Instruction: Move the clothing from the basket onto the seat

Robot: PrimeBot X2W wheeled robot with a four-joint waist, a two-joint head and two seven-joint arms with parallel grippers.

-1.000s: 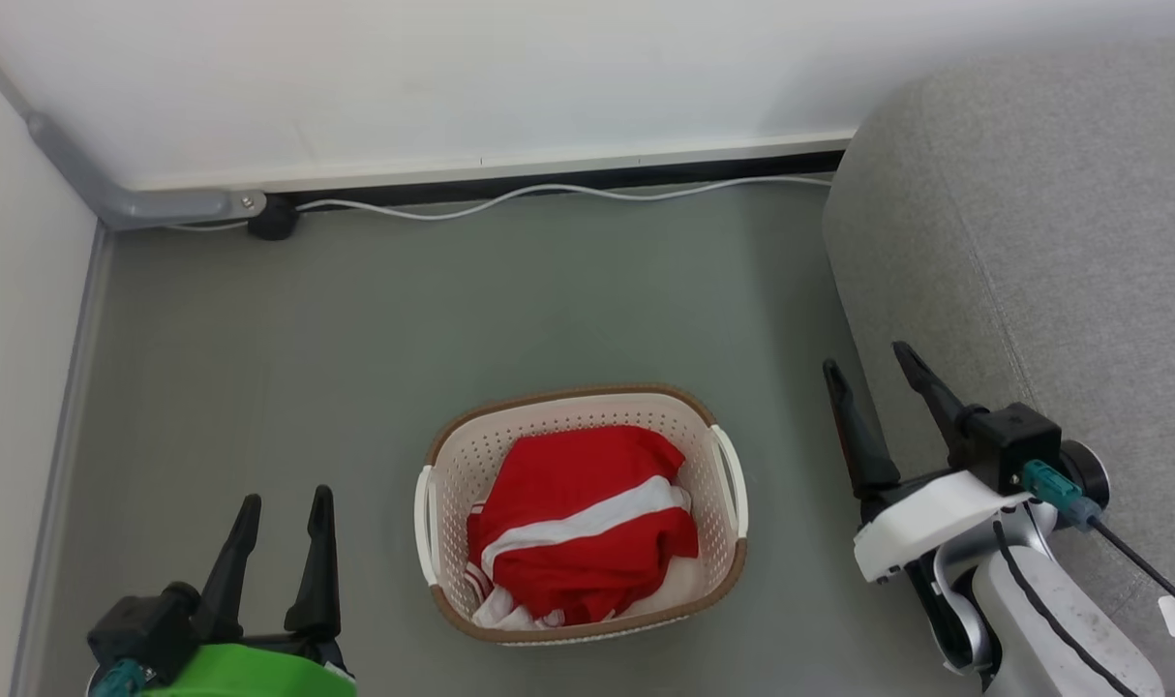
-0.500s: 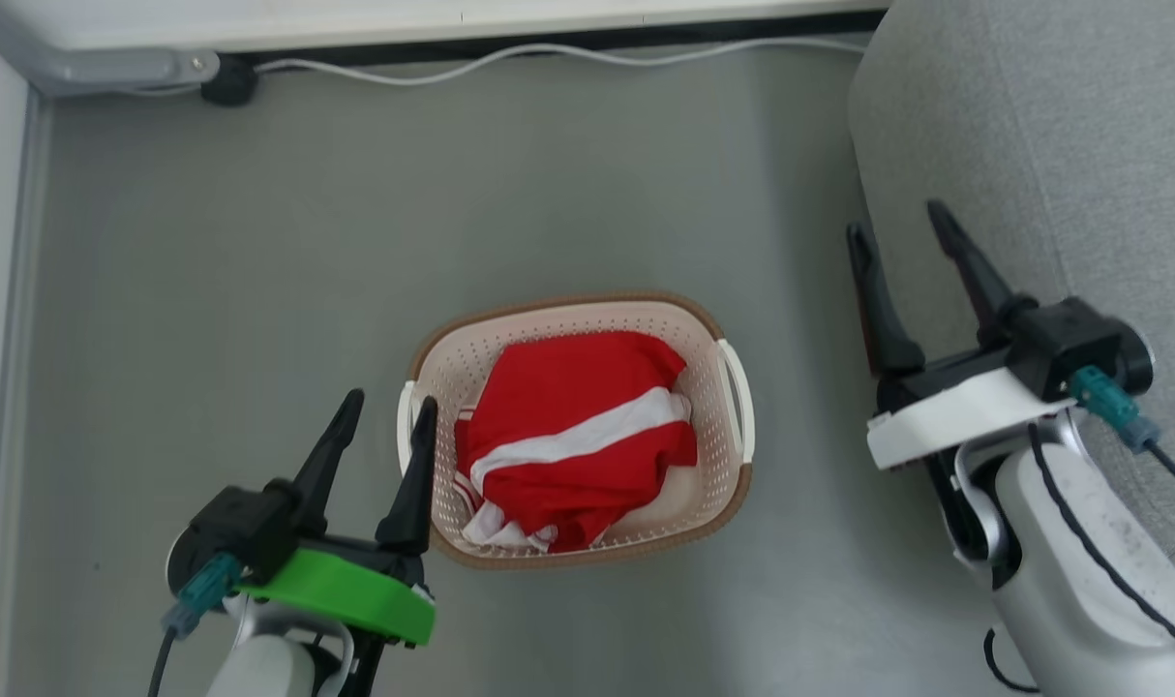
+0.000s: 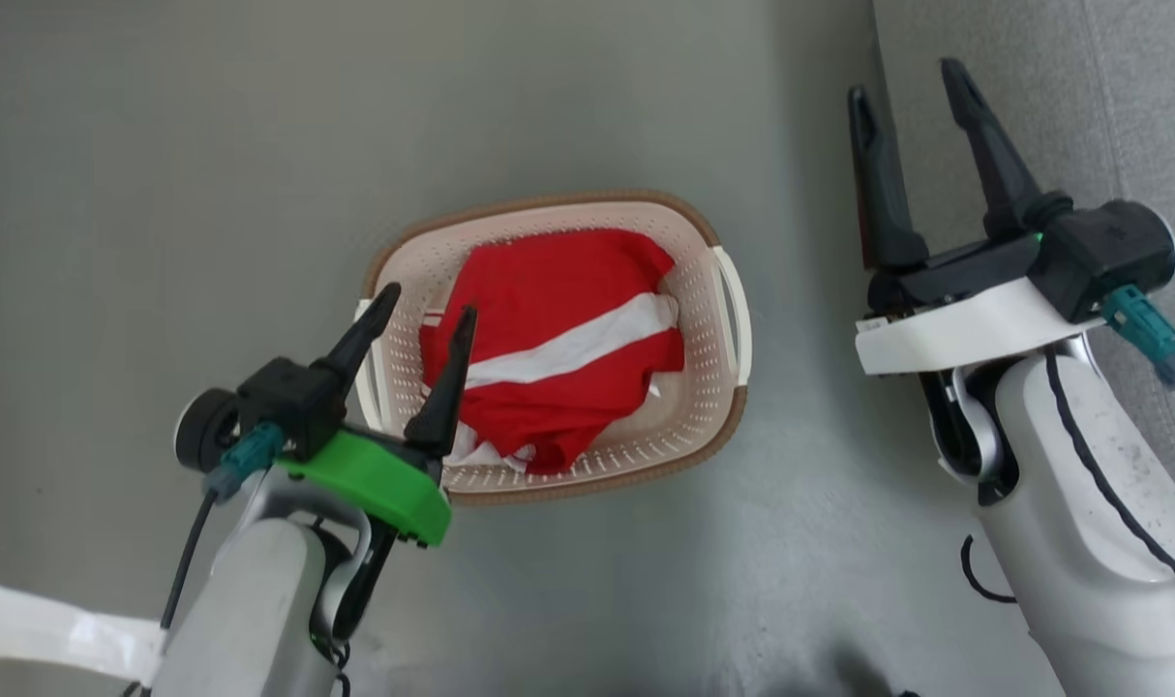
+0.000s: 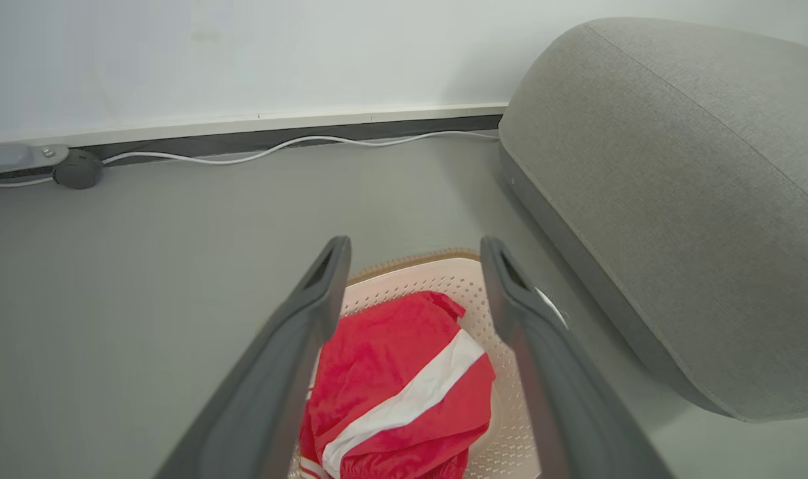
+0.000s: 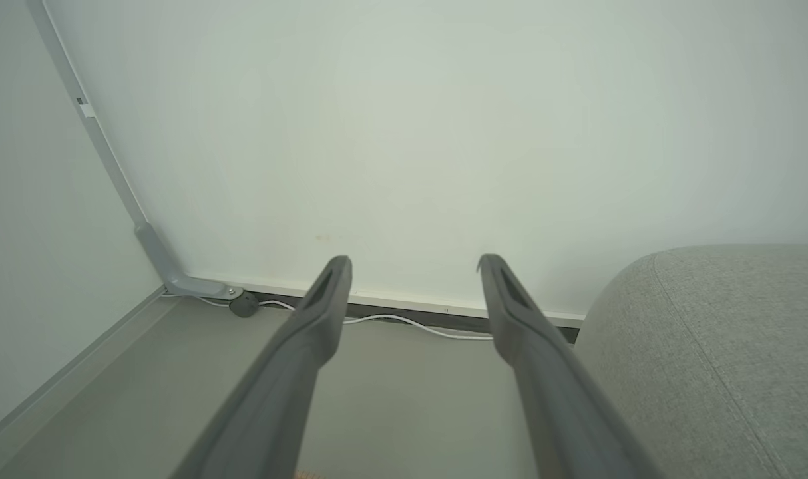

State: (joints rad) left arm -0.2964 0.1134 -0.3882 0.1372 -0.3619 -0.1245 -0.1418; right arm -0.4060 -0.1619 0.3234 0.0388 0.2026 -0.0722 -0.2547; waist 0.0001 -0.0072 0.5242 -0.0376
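basket [image 3: 549,200] sat on the grey floor [image 3: 181,126] w/ the clothing [image 3: 558,319], a red piece w/ a white stripe, bunched inside. left gripper [image 3: 430,300] hung over the basket's left edge, fingers spread wide & empty, one tip by the white handle, the other above the cloth; contact couldn't be told. right gripper [image 3: 904,77] was well off to the right, also spread & empty, at the edge of the seat [image 3: 1129,97]. seat stood near the basket's right side, not touching it.
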